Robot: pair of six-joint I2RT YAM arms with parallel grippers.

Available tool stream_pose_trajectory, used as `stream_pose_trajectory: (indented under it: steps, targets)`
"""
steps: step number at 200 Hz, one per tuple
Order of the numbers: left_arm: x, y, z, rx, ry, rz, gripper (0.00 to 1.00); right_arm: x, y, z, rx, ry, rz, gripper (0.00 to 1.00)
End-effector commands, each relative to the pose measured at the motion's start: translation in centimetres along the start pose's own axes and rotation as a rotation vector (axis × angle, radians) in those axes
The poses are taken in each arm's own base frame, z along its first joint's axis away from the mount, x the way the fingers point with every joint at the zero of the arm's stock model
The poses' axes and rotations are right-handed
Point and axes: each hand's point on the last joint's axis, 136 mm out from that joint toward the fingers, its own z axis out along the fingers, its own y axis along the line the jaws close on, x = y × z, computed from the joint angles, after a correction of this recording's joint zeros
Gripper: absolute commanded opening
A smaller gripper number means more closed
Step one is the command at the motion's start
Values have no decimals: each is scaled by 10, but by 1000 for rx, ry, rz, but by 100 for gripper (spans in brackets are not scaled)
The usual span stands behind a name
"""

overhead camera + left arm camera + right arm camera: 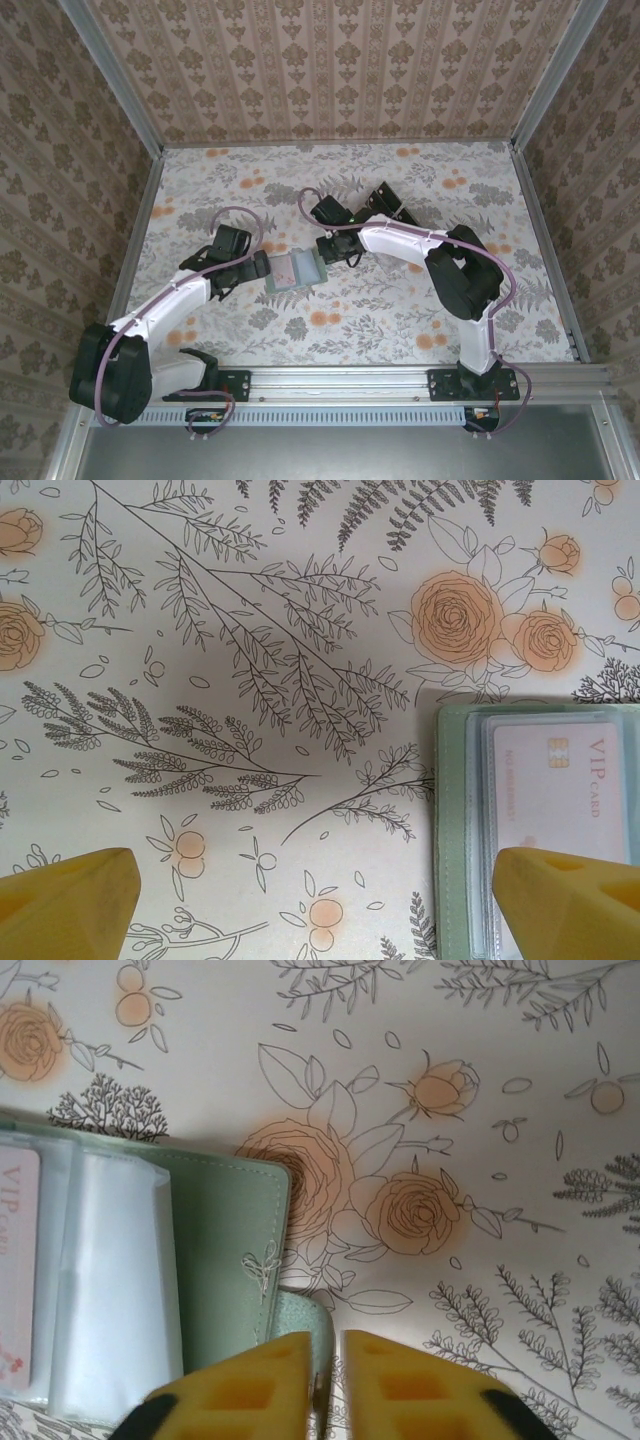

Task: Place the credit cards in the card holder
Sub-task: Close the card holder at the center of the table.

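Observation:
The card holder (295, 271) lies open on the flowered table between the two arms, dull green with clear sleeves inside. A pale pinkish credit card (556, 780) marked VIP sits in a sleeve; its edge shows in the right wrist view too (14, 1270). My left gripper (315, 868) hovers over the holder's left edge (455, 830), fingers wide apart, nothing between them. My right gripper (328, 1348) is at the holder's right side (225, 1230), its yellow fingers closed on the small green clasp tab (308, 1318).
A dark tray-like object (388, 203) lies behind the right arm at the back of the table. Patterned walls enclose the table on three sides. The flowered cloth (400, 320) in front of the holder is bare.

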Motion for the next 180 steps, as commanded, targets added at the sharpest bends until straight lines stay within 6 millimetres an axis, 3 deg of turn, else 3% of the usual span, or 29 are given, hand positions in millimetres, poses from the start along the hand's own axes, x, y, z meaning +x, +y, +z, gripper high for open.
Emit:
stream_pose_trajectory:
  steps: [1,23,63,117,180]
  targets:
    - [-9,-9,0,42,-13,2,100,8,-8,7,18,21,7,5]
    - [-15,-25,2,122,-28,0,100,10,-7,3,3,17,16,0]
    - [-19,-55,14,273,-37,-28,100,15,-4,-2,-26,9,38,0]
    - [-9,-66,41,315,7,-59,100,17,-3,-1,-46,6,60,0]
    - [-1,-73,55,341,29,-64,100,16,0,2,-62,4,64,0]
